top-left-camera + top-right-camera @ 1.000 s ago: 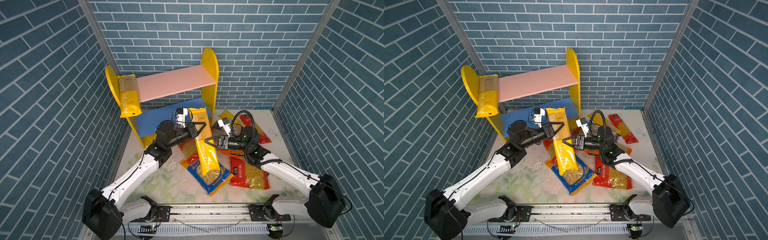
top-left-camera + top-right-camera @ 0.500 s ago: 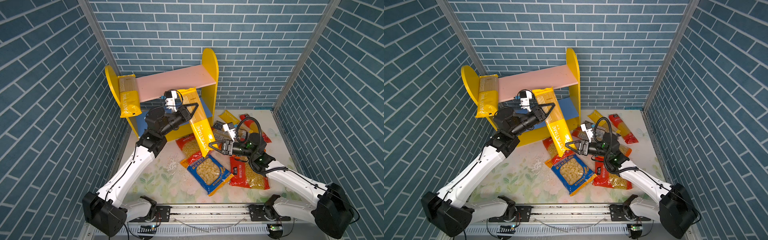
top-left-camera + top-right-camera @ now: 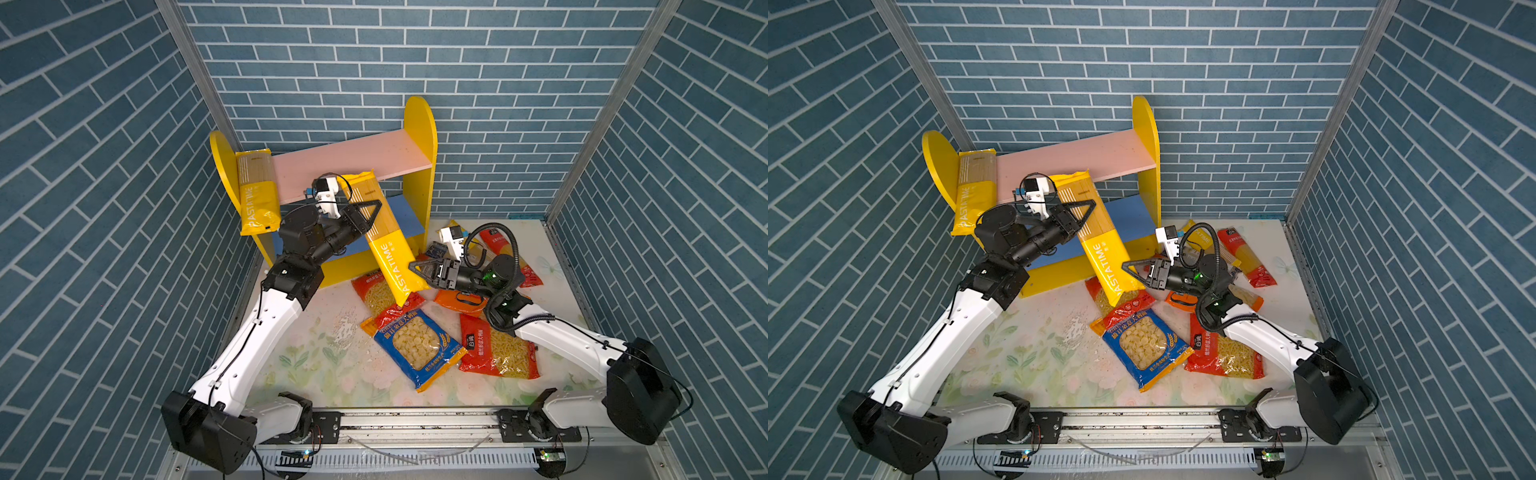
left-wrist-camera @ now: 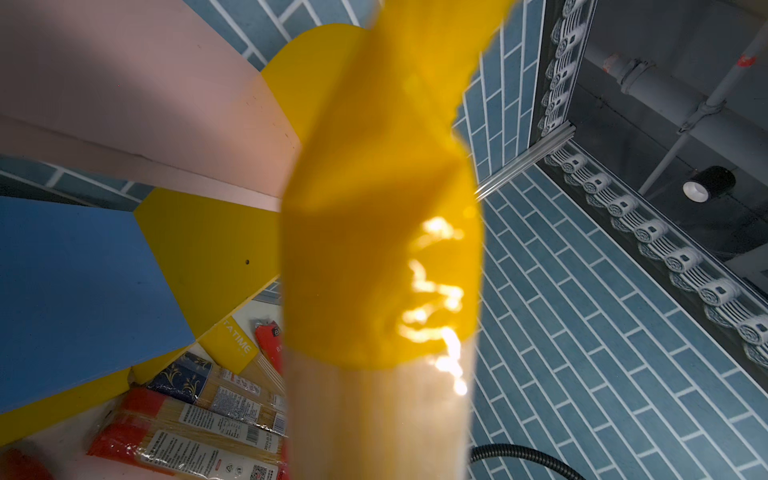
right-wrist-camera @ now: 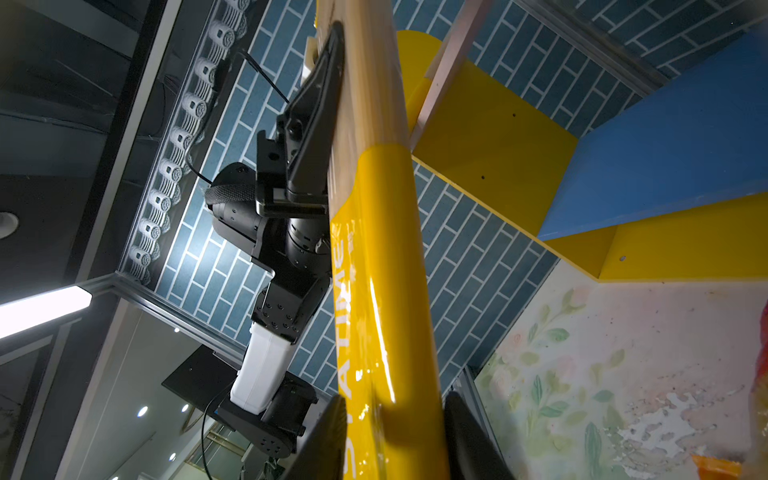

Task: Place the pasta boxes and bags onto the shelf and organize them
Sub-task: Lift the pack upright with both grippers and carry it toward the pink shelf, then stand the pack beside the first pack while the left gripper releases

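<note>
A long yellow spaghetti pack (image 3: 382,232) (image 3: 1096,232) hangs tilted in front of the shelf (image 3: 353,162) (image 3: 1079,158), its top near the pink board's front edge. My left gripper (image 3: 376,205) (image 3: 1090,203) is shut on its clear upper part; in the left wrist view the pack (image 4: 374,249) hides the fingers. My right gripper (image 3: 413,266) (image 3: 1125,264) (image 5: 394,401) is part open round the pack's yellow lower end (image 5: 374,249), a finger against each side. A second yellow spaghetti pack (image 3: 255,191) leans on the pink board's left end.
On the flowered table lie a blue windowed bag (image 3: 417,345), a red bag (image 3: 498,349), another red bag (image 3: 374,291) under the held pack, an orange bag (image 3: 457,297) beneath my right wrist, and red spaghetti packs (image 3: 511,253) at the back right. Brick walls enclose three sides.
My left gripper has lifted the yellow pack up and back toward the shelf. My right gripper let go of it, rose a little, and is part open round its lower end.
</note>
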Tool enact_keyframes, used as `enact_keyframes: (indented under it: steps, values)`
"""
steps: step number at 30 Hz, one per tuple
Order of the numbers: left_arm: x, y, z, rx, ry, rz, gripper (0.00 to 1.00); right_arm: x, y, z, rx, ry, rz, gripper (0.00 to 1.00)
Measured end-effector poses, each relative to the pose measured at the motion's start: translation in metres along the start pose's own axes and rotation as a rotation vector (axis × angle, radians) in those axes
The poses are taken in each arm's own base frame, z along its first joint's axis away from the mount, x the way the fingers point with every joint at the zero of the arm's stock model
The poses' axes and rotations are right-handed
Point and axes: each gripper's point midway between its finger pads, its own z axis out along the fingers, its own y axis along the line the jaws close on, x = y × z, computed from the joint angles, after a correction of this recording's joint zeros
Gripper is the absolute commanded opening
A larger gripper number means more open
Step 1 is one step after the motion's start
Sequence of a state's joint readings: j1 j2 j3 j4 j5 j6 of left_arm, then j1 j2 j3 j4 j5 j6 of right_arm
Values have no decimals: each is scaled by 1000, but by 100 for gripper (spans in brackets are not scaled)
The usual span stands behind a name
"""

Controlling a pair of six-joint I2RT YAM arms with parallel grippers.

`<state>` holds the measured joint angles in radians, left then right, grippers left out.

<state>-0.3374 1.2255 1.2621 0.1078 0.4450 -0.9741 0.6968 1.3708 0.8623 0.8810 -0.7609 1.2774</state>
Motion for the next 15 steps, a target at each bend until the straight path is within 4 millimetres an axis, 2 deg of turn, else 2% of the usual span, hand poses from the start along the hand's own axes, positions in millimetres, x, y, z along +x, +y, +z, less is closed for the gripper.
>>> enact_keyframes:
  steps: [3, 6, 8, 15]
  values:
    - [-7, 2, -2, -7, -17, -2, 0, -7, 2, 6, -14, -11, 11, 43]
    - [-14, 3, -5, -10, -30, -6, 0, -11, 8, 10, -31, -14, 7, 53]
    - [-20, 5, -7, -15, -41, -14, 0, -13, 11, 12, -41, -15, -2, 54]
    - [-43, 12, -7, -30, -80, -36, 1, -9, 4, 20, -35, -1, 13, 46]
